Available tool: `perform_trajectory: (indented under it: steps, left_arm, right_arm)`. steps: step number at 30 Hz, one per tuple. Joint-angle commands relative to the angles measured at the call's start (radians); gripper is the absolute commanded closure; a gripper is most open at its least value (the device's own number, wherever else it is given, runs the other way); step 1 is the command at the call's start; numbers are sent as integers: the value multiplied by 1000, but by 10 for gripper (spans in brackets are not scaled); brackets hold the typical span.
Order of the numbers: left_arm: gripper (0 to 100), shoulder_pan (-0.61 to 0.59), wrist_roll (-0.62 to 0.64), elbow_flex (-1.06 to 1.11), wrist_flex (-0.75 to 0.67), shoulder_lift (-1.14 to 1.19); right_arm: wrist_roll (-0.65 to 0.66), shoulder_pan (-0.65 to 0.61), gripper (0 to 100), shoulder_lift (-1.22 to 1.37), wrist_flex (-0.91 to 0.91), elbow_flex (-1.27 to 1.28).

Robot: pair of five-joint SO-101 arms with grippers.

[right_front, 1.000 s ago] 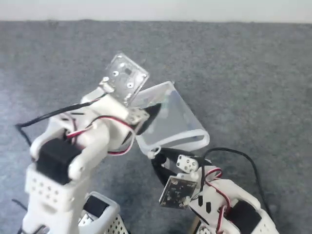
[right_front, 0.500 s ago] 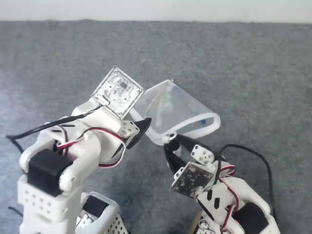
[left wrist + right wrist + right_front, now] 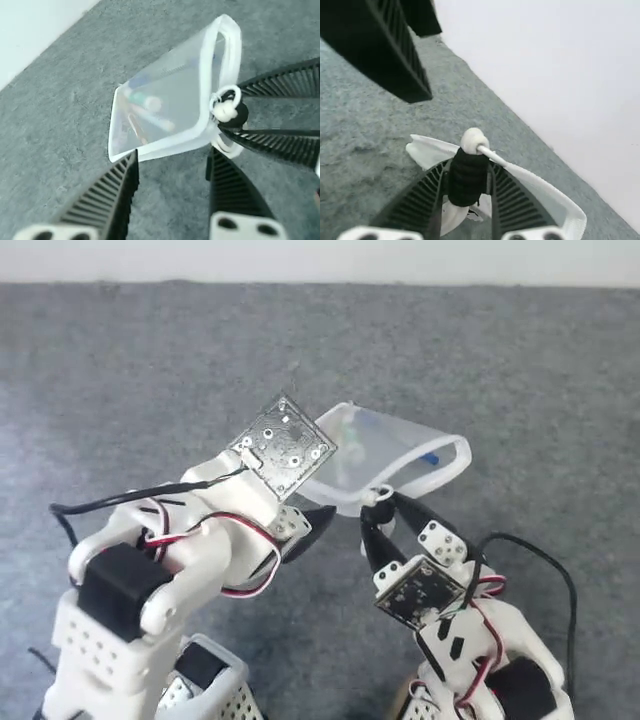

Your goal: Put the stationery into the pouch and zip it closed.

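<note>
pouch: clear plastic pouch (image 3: 400, 450) with a thick white rim, held up by the right gripper at the zipper pull, just ahead of both arms, about mid-table.
stationery: pens and small bits (image 3: 145, 102) show through the pouch wall, bunched at the end away from the zipper pull.
zipper pull: black knob with a white bead and ring (image 3: 234, 113), at the pouch's near corner, on the white rim. Can't tell how far the zip is drawn.
right gripper: (image 3: 468, 170) clamped on the zipper pull, one finger on each side of the black knob, with the bead poking out past the tips. The white rim trails off from the bead.
left gripper: (image 3: 172, 165) jaws about half open with nothing between them. It hangs over the pouch's near long edge; can't tell whether the tips touch it.
gap between grippers: close. The left gripper's fingertips sit just beside the right gripper's fingers at the pull corner, little room there.
pouch edges: the far short edge and far long edge lie apart from both arms. The near long edge faces the left gripper, and the rim side curves around toward the right arm.
room around: carpet runs on past the pouch on its far side and to both sides, up to the pale wall (image 3: 320, 260) at the back.
cables: a black cable (image 3: 535, 560) loops beside the right arm, well off the pouch.
</note>
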Motion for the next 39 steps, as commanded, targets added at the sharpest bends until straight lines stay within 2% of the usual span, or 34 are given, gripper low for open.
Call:
perform_trajectory:
  steps: [1, 5, 10, 15, 23, 27, 35, 39]
  left_arm:
    - [794, 11, 20, -10, -5, -23]
    - [794, 11, 48, 22, -46, -66]
    - [791, 11, 51, 229, -187, -273]
    - [790, 11, 49, 387, -265, -404]
    - [788, 11, 8, 481, -290, -423]
    - [745, 11, 6, 536, -327, -423]
    - [742, 12, 6, 645, -440, -423]
    - [742, 77, 5, 665, -450, -425]
  right_arm:
    - [-14, 18, 993, -16, -42, -66]
    - [-12, 18, 993, -16, -67, -66]
    - [-6, 19, 993, -16, -79, -66]
    - [-5, 19, 993, -16, -79, -98]
    - [74, 15, 993, -16, -70, -124]
    - [74, 5, 993, -12, -104, -127]
    - [143, -111, 993, -7, -104, -126]
    - [143, -150, 993, -12, -84, -127]
